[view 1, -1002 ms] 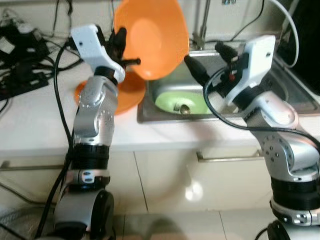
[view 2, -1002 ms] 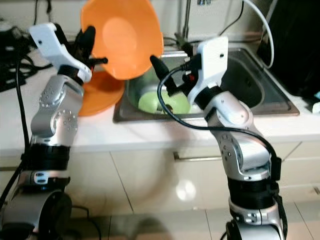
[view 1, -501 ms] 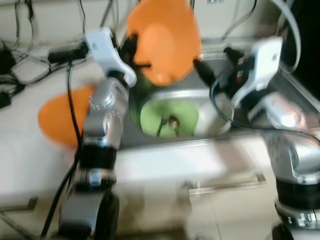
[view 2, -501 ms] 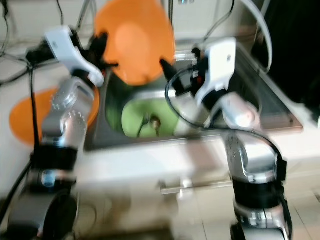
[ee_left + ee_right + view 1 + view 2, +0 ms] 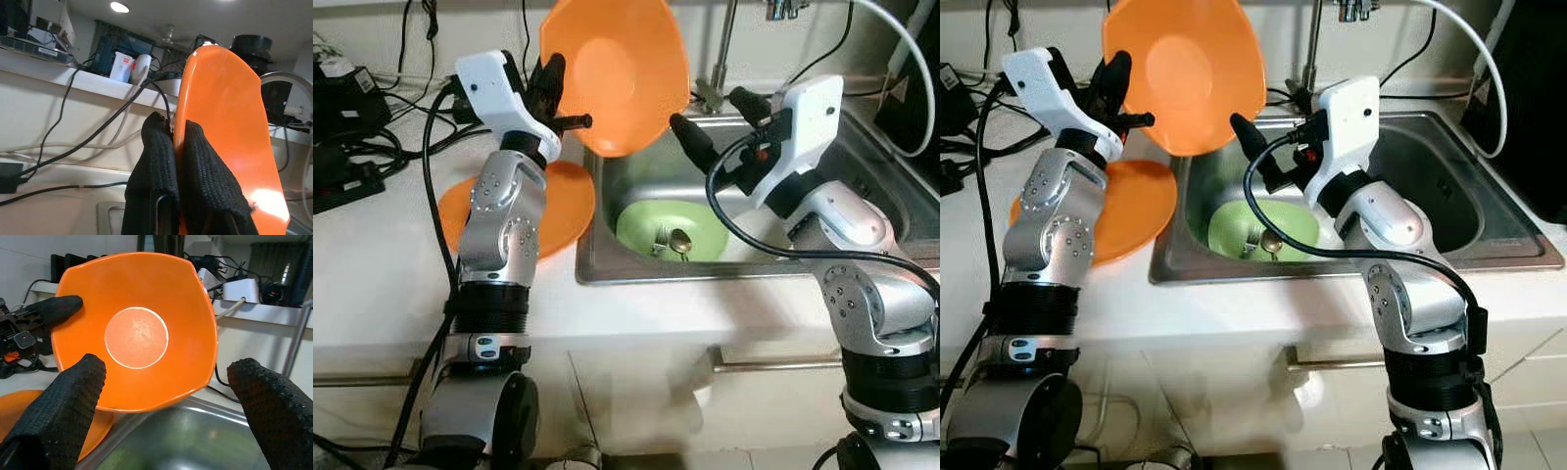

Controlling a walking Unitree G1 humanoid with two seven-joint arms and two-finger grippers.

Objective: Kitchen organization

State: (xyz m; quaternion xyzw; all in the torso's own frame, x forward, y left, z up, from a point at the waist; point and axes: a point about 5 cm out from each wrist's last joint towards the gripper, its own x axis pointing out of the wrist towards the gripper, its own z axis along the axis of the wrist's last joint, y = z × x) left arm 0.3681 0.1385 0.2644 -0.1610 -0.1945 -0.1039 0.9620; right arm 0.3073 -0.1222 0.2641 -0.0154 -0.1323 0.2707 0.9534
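L arm (image 5: 499, 225) raised, jaws clamped; R arm (image 5: 842, 225) raised, jaws apart.

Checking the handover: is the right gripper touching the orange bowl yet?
Apart. In the right wrist view the right gripper has its fingers spread open, with the orange bowl beyond them. The left gripper pinches its rim.

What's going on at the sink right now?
The robot's left tool is shut on the rim of an orange bowl, holding it tilted up above the counter edge by the sink. Its right tool is open, fingers spread and pointed at the bowl, not touching it. An orange plate lies on the counter, and a green plate with a spoon sits in the sink.
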